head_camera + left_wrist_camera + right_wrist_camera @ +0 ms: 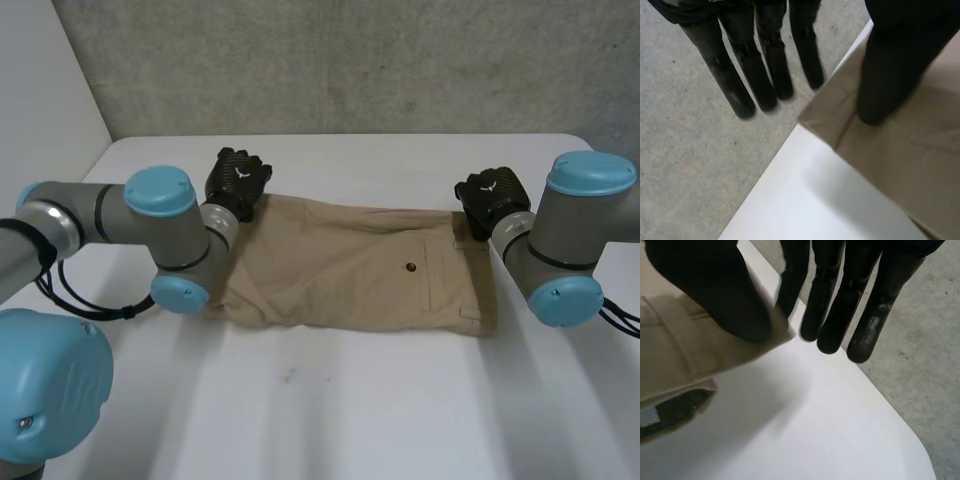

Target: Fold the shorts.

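Observation:
The tan shorts (350, 270) lie flat across the middle of the white table (350, 410), folded lengthwise, with a dark button facing up. My left hand (238, 180) is at their far left corner. In the left wrist view its thumb (890, 75) rests on that corner of the shorts (900, 165), while the straight fingers (740, 85) stand apart from the cloth, open. My right hand (490, 200) is at the far right corner. There the thumb (715, 295) presses the corner of the shorts (680, 345) against a finger behind it.
The table's far edge (350, 137) runs just beyond both hands, with grey concrete floor (685, 165) past it. A grey wall (350, 60) stands at the back. Both forearms lie alongside the shorts' ends. Bare tabletop spreads in front of the shorts.

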